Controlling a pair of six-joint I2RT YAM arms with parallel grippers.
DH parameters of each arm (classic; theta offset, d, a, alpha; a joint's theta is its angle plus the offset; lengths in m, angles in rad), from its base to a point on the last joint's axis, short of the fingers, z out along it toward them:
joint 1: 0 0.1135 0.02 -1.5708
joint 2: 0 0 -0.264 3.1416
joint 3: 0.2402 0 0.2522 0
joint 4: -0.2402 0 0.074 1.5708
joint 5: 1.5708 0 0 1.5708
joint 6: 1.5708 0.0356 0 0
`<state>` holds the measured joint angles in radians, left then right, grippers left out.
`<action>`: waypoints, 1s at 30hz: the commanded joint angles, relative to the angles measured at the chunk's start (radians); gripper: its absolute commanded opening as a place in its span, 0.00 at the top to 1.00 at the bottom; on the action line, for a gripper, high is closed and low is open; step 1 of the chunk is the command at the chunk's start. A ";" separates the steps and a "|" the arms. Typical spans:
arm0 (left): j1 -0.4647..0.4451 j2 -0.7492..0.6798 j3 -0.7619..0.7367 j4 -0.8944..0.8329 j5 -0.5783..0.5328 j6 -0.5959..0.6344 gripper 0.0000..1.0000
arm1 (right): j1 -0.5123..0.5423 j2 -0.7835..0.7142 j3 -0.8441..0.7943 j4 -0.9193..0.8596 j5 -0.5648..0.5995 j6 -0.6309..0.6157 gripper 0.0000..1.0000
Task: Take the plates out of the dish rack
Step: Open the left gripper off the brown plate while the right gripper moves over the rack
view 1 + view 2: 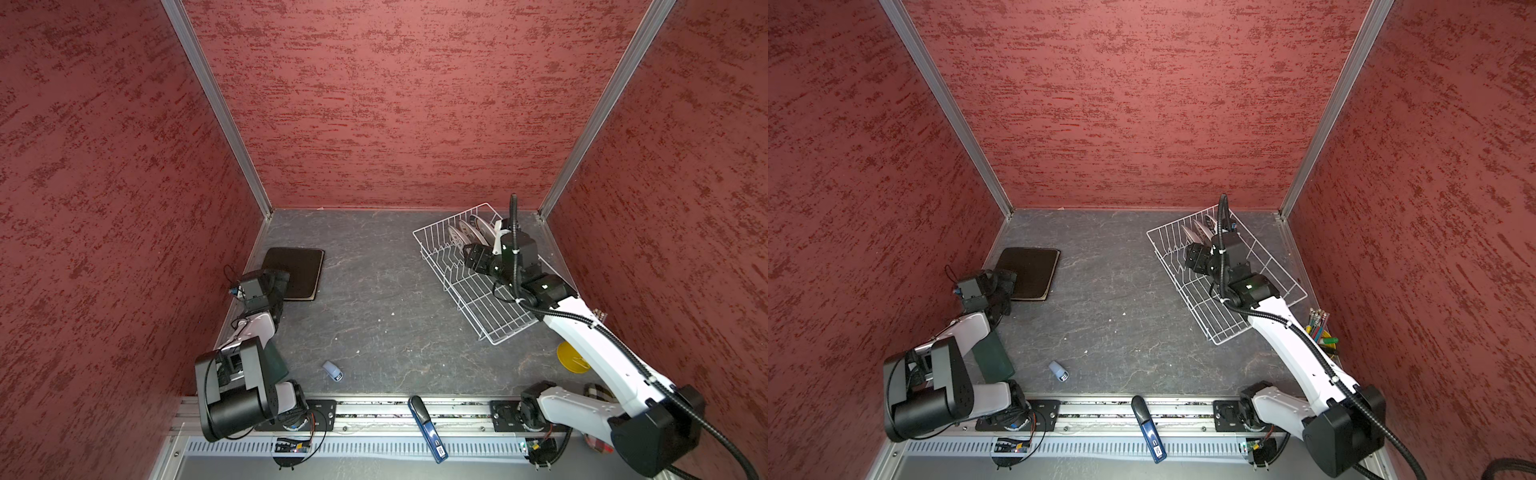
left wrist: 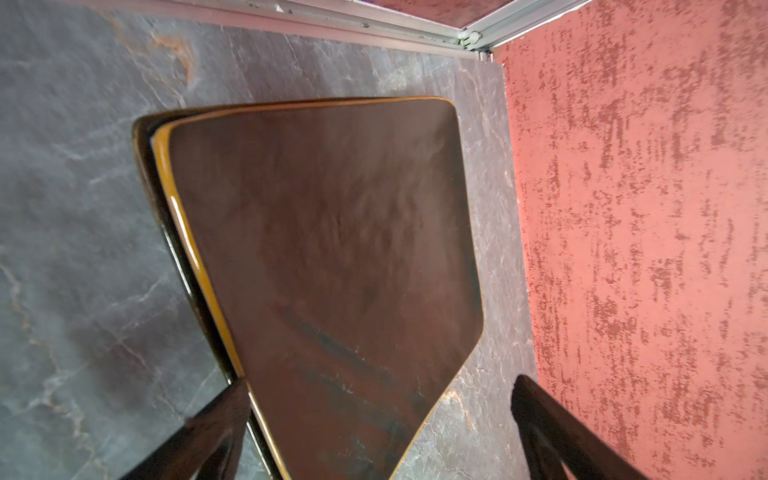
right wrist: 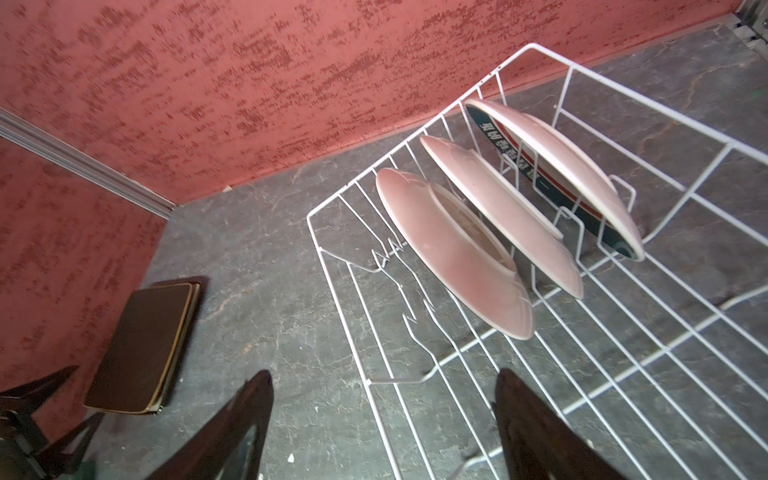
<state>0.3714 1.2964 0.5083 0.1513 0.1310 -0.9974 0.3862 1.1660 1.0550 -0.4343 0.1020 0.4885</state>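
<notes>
Currently: left hand (image 2: 382,415), empty and spread wide, is hovering over the dark brown square ceramic plate (image 2: 332,249) on the grey marbled tabletop (image 1: 374,291). Right hand (image 3: 382,399), also spread, is facing the nearest round white plate (image 3: 453,257) standing in the white wire dish rack (image 1: 494,309). Next, probably: straddling its rim, lifting clear of the prongs.

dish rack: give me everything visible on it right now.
The dish rack is a white wire rectangular basket, apparently coated metal, with rows of upright prongs. It sits flat on the grey marbled tabletop at the far right, turned diagonally. Three round plates stand on edge between prongs at its far end; the nearer slots are empty. The right gripper, jaws open, hangs over its middle; no contact shows.
</notes>
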 commanded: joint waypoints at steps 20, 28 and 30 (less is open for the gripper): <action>-0.053 -0.468 -0.105 -0.171 0.051 0.065 0.02 | -0.001 0.209 0.298 -0.339 0.221 -0.178 0.16; -0.179 -0.508 -0.075 -0.196 0.113 0.107 0.02 | 0.034 0.341 0.418 -0.426 0.302 -0.220 0.19; -0.235 -0.498 -0.068 -0.182 0.103 0.116 0.02 | 0.043 0.375 0.445 -0.444 0.320 -0.229 0.19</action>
<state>0.1879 0.7910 0.4099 -0.0311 0.2119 -0.9203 0.4126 1.5074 1.4574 -0.8150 0.3553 0.2939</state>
